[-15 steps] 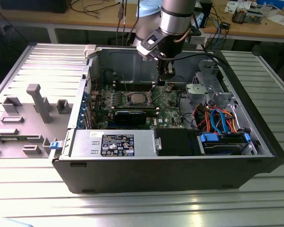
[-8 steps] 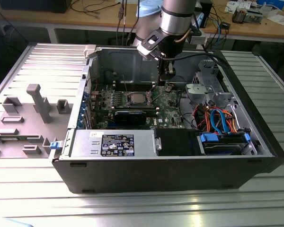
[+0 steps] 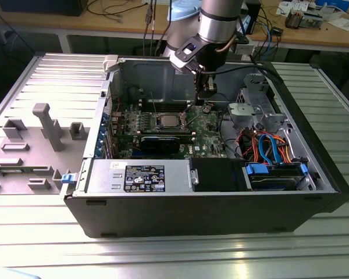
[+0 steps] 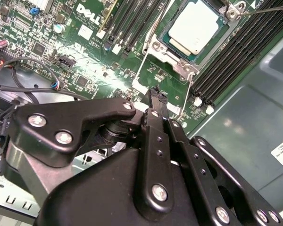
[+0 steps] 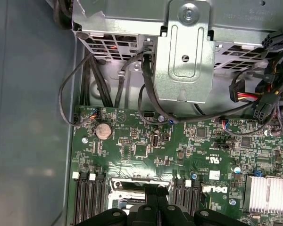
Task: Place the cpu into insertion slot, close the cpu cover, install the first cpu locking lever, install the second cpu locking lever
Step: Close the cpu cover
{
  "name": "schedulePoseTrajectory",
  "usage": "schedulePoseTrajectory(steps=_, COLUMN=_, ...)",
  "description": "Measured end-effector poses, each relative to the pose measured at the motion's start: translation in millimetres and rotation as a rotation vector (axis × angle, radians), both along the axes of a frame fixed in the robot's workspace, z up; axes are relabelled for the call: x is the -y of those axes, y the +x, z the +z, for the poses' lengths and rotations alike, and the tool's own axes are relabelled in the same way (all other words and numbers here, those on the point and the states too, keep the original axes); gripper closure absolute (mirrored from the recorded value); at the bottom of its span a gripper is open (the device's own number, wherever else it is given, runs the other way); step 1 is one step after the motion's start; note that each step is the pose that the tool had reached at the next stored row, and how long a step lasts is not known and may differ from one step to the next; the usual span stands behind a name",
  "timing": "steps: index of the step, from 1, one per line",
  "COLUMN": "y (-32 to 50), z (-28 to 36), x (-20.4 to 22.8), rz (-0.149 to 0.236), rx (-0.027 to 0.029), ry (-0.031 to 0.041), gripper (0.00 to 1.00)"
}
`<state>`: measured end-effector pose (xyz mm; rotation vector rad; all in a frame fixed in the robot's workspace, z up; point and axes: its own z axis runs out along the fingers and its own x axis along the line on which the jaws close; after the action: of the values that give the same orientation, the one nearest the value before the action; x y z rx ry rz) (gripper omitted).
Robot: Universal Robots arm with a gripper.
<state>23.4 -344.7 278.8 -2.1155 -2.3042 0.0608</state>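
The cpu (image 4: 195,30), a silvery square chip, lies in the insertion slot (image 4: 166,41) on the green board; in the exterior view the cpu (image 3: 167,121) sits mid-board. The cpu cover (image 4: 137,77), a thin metal frame, stands swung open on the slot's side toward my gripper (image 4: 154,94). My gripper (image 5: 156,189) is shut, its black fingertips right at the cover (image 5: 132,180); I cannot tell whether they pinch it. A thin wire lever (image 4: 269,8) sticks out beside the slot. In the exterior view my gripper (image 3: 206,103) hangs just to the right of the cpu.
Long memory slots (image 4: 226,61) flank the socket. A metal drive cage (image 5: 186,56) with black cables (image 5: 146,94) stands past the board's edge. A finned heat sink (image 5: 266,193) and coin battery (image 5: 103,130) sit on the board. A grey fixture tray (image 3: 41,139) lies outside the case.
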Motion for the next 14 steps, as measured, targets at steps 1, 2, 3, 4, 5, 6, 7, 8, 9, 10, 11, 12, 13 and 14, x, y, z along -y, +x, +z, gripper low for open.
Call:
schedulePoseTrajectory(steps=1, y=0.3, z=0.0, x=0.0, rz=0.000, rx=0.0000, ry=0.0001, gripper=0.89)
schedulePoseTrajectory(steps=2, y=0.6, z=0.0, x=0.0, rz=0.000, rx=0.0001, ry=0.0000, gripper=0.89)
schedulePoseTrajectory(steps=3, y=0.8, z=0.0, x=0.0, rz=0.000, rx=0.0000, ry=0.0000, gripper=0.89)
schedulePoseTrajectory(steps=4, y=1.1, z=0.0, x=0.0, rz=0.000, rx=0.0000, ry=0.0000, gripper=0.89)
schedulePoseTrajectory(steps=5, y=1.3, z=0.0, x=0.0, rz=0.000, rx=0.0001, ry=0.0001, gripper=0.89)
schedulePoseTrajectory(steps=6, y=1.5, z=0.0, x=0.0, rz=0.000, rx=0.0001, ry=0.0001, gripper=0.89)
schedulePoseTrajectory(steps=7, y=1.8, z=0.0, x=0.0, rz=0.000, rx=0.0000, ry=0.0000, gripper=0.89)
schedulePoseTrajectory(steps=8, y=2.0, z=0.0, x=0.0, rz=0.000, rx=0.0000, ry=0.0000, gripper=0.89)
schedulePoseTrajectory(steps=9, y=2.2, z=0.0, x=0.0, rz=0.000, rx=0.0000, ry=0.0001, gripper=0.89)
schedulePoseTrajectory(steps=10, y=2.5, z=0.0, x=0.0, rz=0.000, rx=0.0000, ry=0.0000, gripper=0.89)
schedulePoseTrajectory(steps=11, y=2.6, z=0.0, x=0.0, rz=0.000, rx=0.0001, ry=0.0001, gripper=0.89)
schedulePoseTrajectory(steps=12, y=3.0, z=0.0, x=0.0, rz=0.000, rx=0.0001, ry=0.0001, gripper=0.89)
schedulePoseTrajectory(steps=13, y=3.5, z=0.0, x=0.0, rz=0.000, rx=0.0001, ry=0.0000, gripper=0.89)
schedulePoseTrajectory(steps=14, y=3.9, z=0.0, x=0.0, rz=0.000, rx=0.0000, ry=0.0000, gripper=0.89)
